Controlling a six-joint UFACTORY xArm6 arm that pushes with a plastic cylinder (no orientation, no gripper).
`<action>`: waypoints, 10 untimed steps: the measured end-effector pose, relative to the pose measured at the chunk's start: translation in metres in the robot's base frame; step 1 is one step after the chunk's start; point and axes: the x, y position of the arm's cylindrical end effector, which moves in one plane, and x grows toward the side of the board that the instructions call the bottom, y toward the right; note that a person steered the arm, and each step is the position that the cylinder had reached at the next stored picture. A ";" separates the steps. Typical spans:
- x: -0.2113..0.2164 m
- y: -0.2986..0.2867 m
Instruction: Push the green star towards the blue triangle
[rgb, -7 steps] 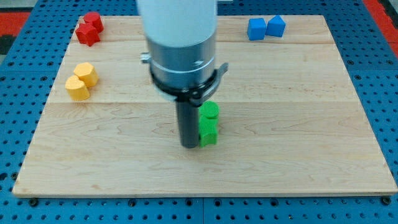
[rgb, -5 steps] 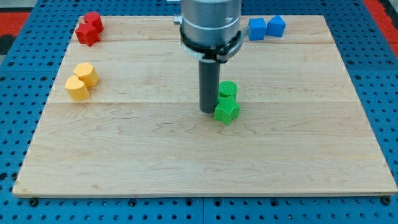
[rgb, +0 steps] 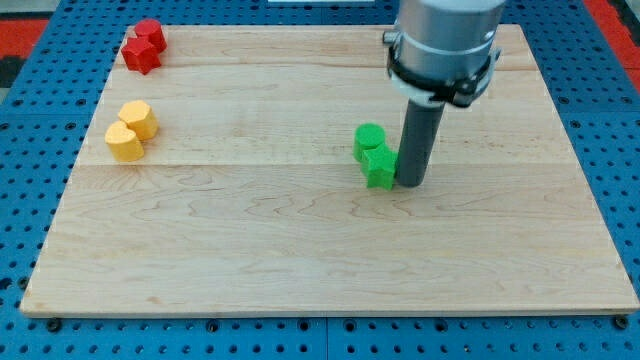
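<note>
The green star (rgb: 380, 168) lies right of the board's middle, touching a green round block (rgb: 369, 140) just above it. My tip (rgb: 411, 183) stands on the board right beside the star's right side, touching or nearly touching it. The arm's grey body (rgb: 442, 45) covers the top right of the board, so the blue triangle and the other blue block are hidden behind it.
Two red blocks (rgb: 143, 46) sit at the board's top left corner. Two yellow blocks (rgb: 131, 130) sit at the left edge below them. The wooden board (rgb: 250, 250) lies on a blue pegboard.
My tip was left of the green pair and pushed them right and up; it has now moved over to the star's right side. The arm now hides the blue blocks.
</note>
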 end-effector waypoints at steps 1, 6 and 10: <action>-0.016 0.028; -0.037 -0.037; -0.104 0.132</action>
